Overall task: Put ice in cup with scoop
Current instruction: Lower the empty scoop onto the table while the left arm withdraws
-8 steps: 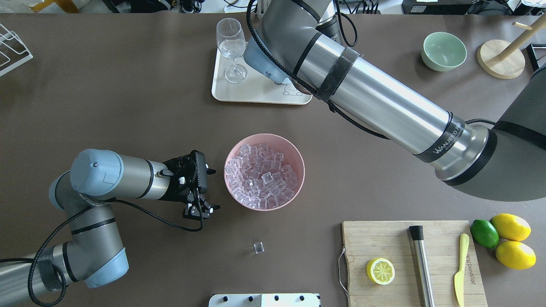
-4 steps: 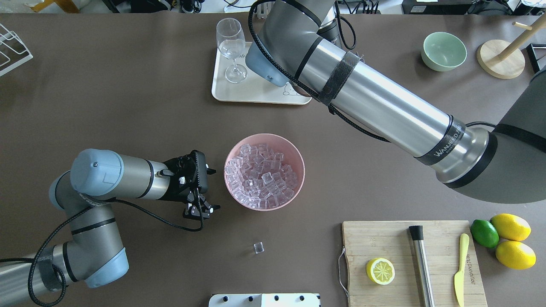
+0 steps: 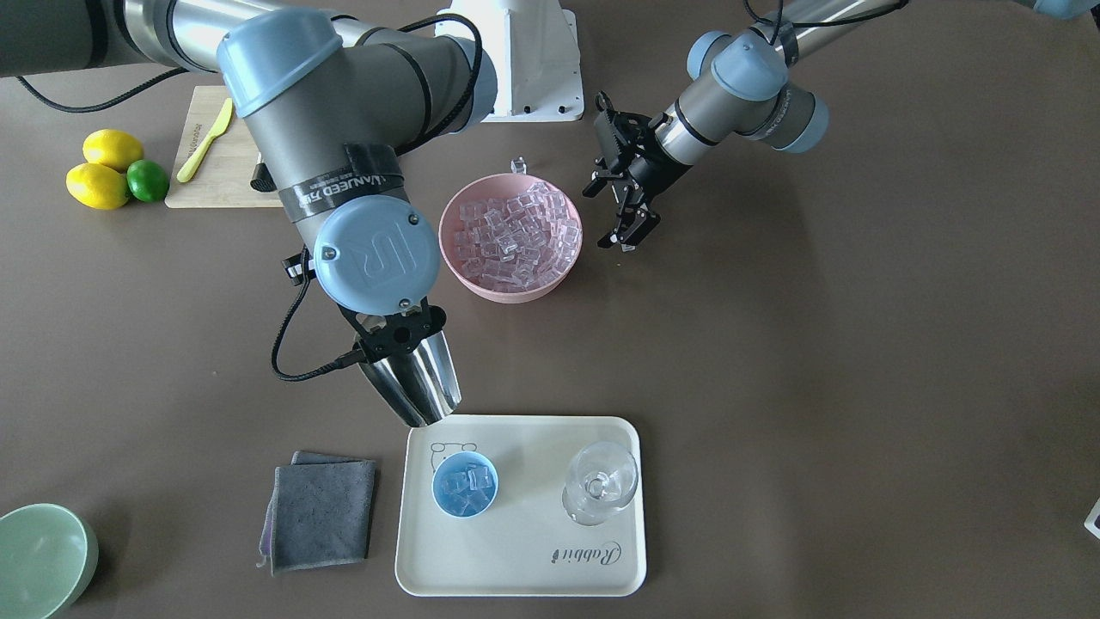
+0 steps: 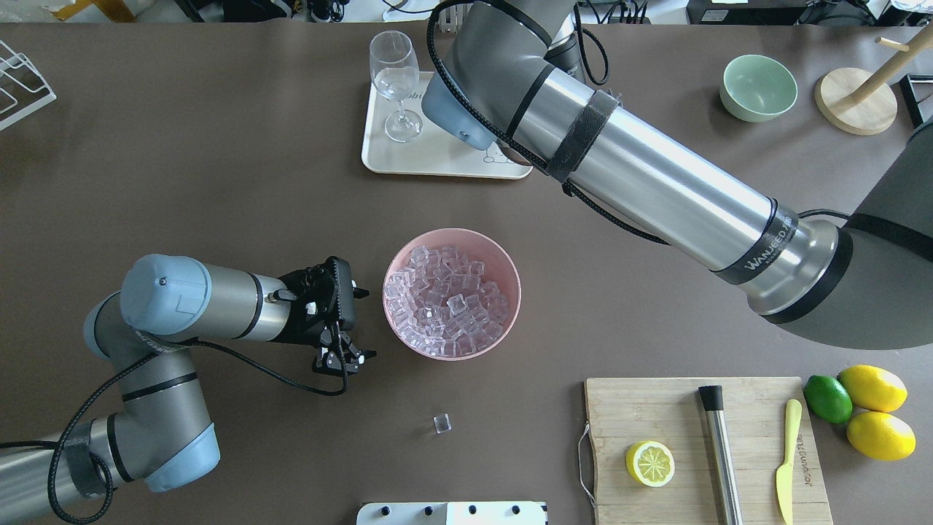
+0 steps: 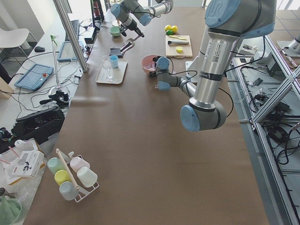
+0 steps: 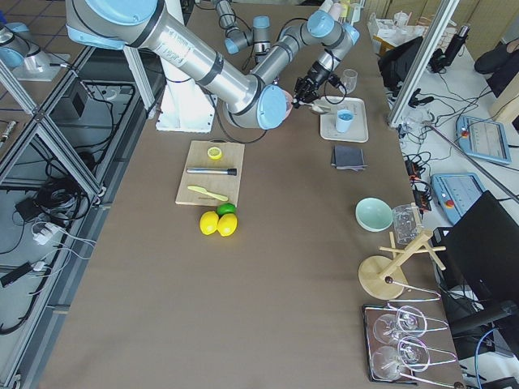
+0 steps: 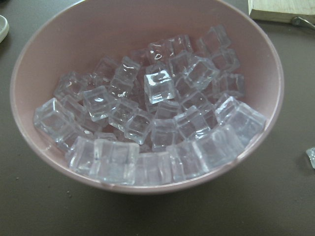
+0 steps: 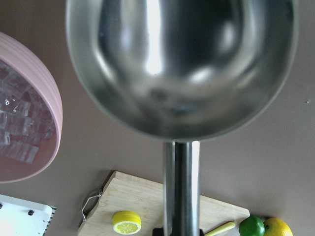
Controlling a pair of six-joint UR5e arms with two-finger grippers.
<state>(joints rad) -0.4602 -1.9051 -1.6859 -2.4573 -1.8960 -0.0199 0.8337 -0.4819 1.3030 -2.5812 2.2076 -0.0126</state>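
The ice (image 3: 511, 236) fills a pink bowl (image 3: 560, 268) at mid-table and also shows in the overhead view (image 4: 446, 302) and the left wrist view (image 7: 147, 123). The light blue cup (image 3: 465, 486) stands on a cream tray (image 3: 516, 559) and holds a few cubes. My right gripper (image 3: 391, 331) is shut on the handle of the steel scoop (image 3: 414, 383), which hangs just over the tray's edge, beside the cup. The scoop's trough (image 8: 182, 64) looks empty. My left gripper (image 3: 604, 215) is open and empty beside the pink bowl. The arm hides the cup in the overhead view.
A stemmed glass (image 3: 599, 483) stands on the tray beside the cup. One stray cube (image 4: 441, 423) lies on the table. A grey cloth (image 3: 320, 509), a green bowl (image 4: 758, 87), and a cutting board (image 4: 707, 448) with a lemon half, rod and knife stand around.
My right arm has shifted slightly down and to the right in the overhead view. The left arm and the bowl of ice have not moved.
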